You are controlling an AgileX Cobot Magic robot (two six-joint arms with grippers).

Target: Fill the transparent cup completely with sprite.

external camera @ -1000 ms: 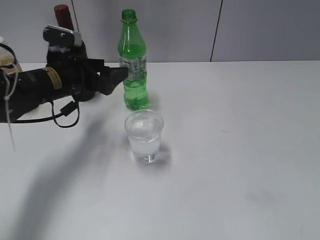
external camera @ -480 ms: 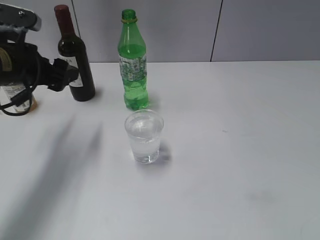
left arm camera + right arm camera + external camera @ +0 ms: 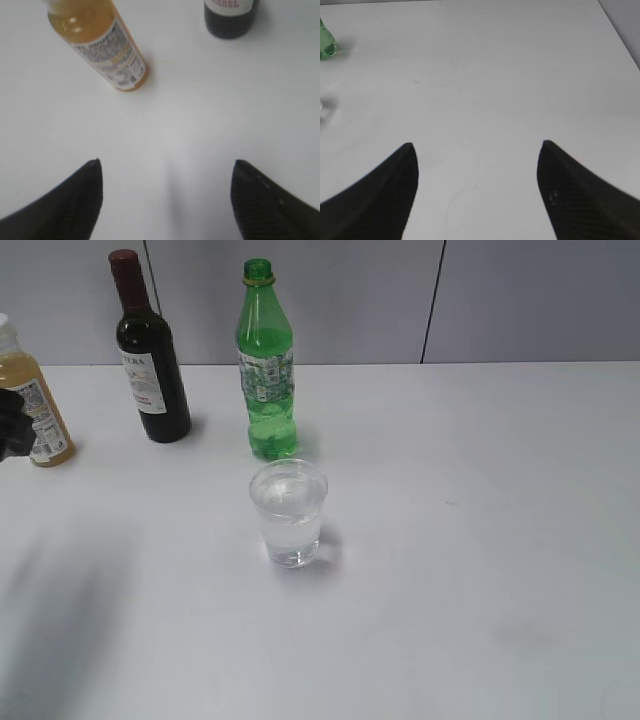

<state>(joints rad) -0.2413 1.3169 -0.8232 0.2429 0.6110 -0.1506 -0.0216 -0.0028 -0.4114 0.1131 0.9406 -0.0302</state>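
The transparent cup (image 3: 289, 512) stands upright at the table's middle and holds clear liquid. Behind it stands the green sprite bottle (image 3: 266, 370), upright and capped, with liquid in its lower part. Only a black bit of my left arm (image 3: 9, 430) shows at the far left edge, in front of the juice bottle. In the left wrist view my left gripper (image 3: 166, 162) is open over bare table, with nothing between its fingers. My right gripper (image 3: 477, 144) is open too, over bare table. The green bottle's base (image 3: 326, 46) sits at that view's far left edge.
A dark wine bottle (image 3: 150, 355) with a red cap stands left of the green bottle. A yellowish juice bottle (image 3: 30, 405) stands at the far left. Both show ahead of the left gripper: juice bottle (image 3: 100, 42), wine bottle (image 3: 229, 17). A grey wall backs the white table (image 3: 480, 540).
My left arm has drawn back to the left, away from the green bottle, and has almost left the exterior view. The bottle and cup have not moved.
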